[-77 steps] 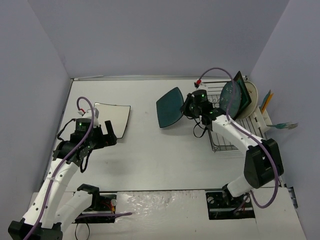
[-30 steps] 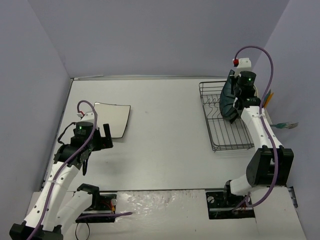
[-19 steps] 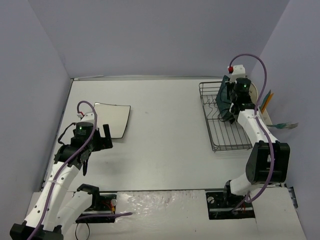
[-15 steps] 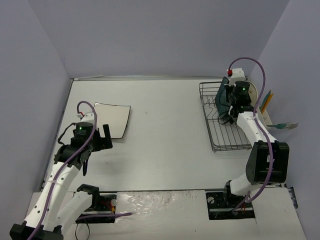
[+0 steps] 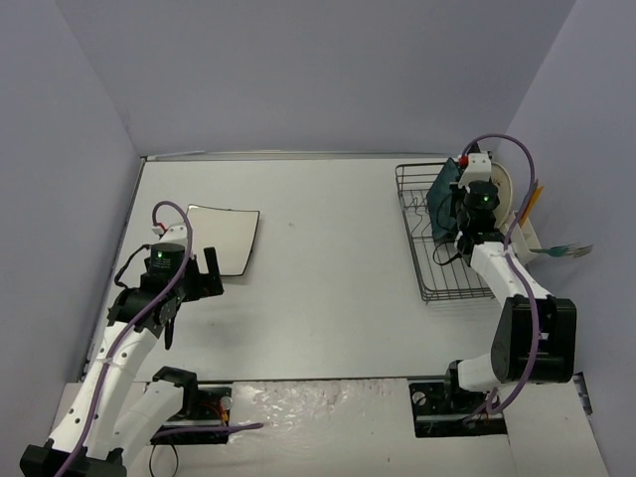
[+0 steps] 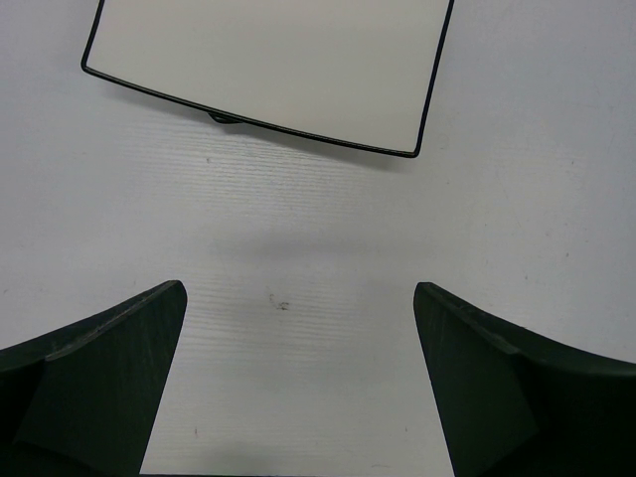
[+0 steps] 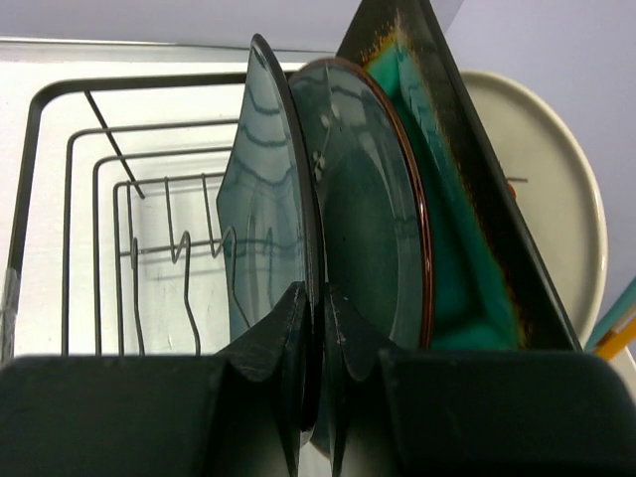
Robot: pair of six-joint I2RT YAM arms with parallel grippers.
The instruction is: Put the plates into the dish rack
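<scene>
The teal-blue plate [image 7: 266, 214] stands on edge in the dish rack [image 7: 109, 199], and my right gripper [image 7: 320, 308] is shut on its near rim. Right behind it lean a round dark-teal plate with a brown rim, the black square plate with a teal centre [image 7: 452, 238] and the round cream plate [image 7: 556, 199]. From above, the right gripper [image 5: 453, 212] sits over the far part of the dish rack [image 5: 447, 283], with the teal-blue plate [image 5: 443, 194] beside the cream plate [image 5: 503, 187]. The white square plate [image 5: 224, 237] lies flat at the left. My left gripper [image 5: 204, 276] hovers open just in front of it, with the white square plate [image 6: 268, 70] beyond its fingers [image 6: 99, 388].
A white utensil holder [image 5: 525, 237] hangs on the rack's right side, holding a yellow utensil [image 5: 532, 199] and a teal one [image 5: 562, 249]. The near rack slots show bare upright prongs [image 7: 184, 248]. Purple walls close in on the left, back and right.
The right arm carried the teal-blue plate from the table's middle into the rack and settled it upright beside the round dark-teal plate. The left arm has stayed still.
</scene>
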